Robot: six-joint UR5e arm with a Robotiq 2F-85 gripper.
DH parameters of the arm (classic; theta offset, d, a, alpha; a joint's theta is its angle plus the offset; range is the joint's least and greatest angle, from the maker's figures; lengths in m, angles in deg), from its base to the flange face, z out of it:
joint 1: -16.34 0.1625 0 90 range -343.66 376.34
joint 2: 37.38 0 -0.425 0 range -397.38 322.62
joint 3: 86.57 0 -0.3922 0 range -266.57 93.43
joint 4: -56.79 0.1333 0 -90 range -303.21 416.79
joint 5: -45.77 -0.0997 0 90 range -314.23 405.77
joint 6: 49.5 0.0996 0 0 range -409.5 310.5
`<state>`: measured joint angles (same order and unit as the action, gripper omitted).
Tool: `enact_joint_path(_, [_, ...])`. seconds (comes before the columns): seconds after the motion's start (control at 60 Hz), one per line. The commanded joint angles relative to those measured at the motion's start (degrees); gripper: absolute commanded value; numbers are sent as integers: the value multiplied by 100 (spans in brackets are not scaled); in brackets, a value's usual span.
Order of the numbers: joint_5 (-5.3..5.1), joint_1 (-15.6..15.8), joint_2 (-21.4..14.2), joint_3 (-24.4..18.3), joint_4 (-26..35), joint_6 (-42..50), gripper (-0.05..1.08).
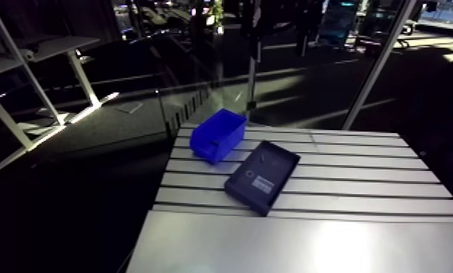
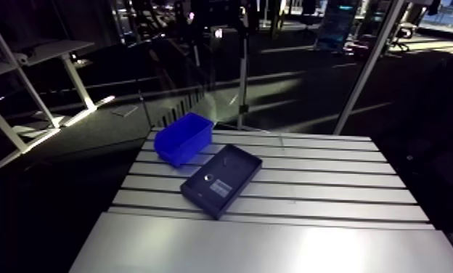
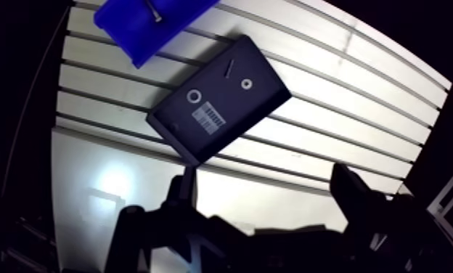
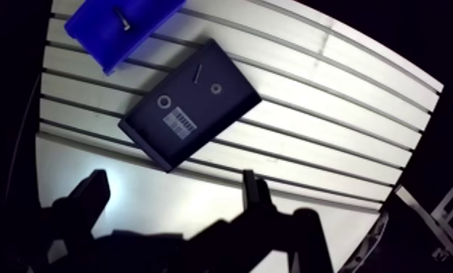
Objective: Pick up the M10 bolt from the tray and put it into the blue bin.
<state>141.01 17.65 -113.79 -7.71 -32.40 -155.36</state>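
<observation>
Slotted aluminium table fills your arm view, with the blue bin towards its far edge and the black tray lying skewed just beside it; you can tell from your wrist view that the two do not touch. Your wrist view looks down on both from above. You can see the bolt lying on the floor of the blue bin, dark against the plastic. In the tray you have a ring, a white label, a thin dark pin and a small round washer. Your gripper hangs over bare table on the side of the tray away from the bin, its two fingers spread wide with nothing between them
</observation>
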Motion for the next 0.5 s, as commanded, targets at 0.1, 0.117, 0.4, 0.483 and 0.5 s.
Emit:
enact_joint_path(0.1, [-15,-1400,-625,-30,666,708,1])
enact_joint_path(0.117, [-48,-1427,-633,-33,670,711,1])
enact_joint_path(0.4, [-360,-1432,-757,-260,772,720,1])
enact_joint_path(0.483, [-531,-1423,-757,-288,820,728,1])
enact_joint_path(0.5, [-531,-1423,-757,-288,820,728,1])
